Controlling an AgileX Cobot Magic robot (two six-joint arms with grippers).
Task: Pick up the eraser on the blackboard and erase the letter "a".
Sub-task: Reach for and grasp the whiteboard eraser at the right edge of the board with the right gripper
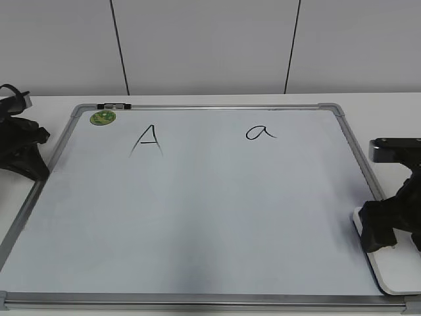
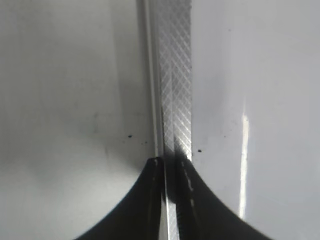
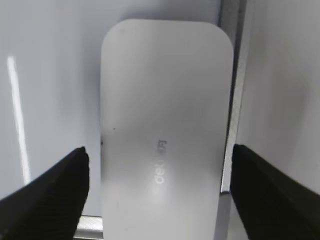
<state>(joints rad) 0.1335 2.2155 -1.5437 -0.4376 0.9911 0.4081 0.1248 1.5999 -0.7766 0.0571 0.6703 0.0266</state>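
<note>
The white eraser (image 3: 165, 125) lies flat on the lower right corner of the blackboard (image 1: 197, 210), against its right frame edge. In the exterior view the eraser (image 1: 398, 276) shows partly under my right gripper (image 1: 383, 236). My right gripper (image 3: 160, 152) hovers open just above it, one black finger (image 3: 55, 192) on each long side, neither touching. The small cursive letter "a" (image 1: 260, 133) is at the upper right of the board. My left gripper (image 2: 171, 162) is shut and empty over the board's left frame (image 2: 172, 75); in the exterior view the left gripper (image 1: 23, 148) sits at the far left.
A larger capital "A" (image 1: 147, 140) is written at the board's upper left, beside a round green sticker (image 1: 102, 118). The silver frame (image 1: 358, 164) runs round the board. A white wall stands behind the table.
</note>
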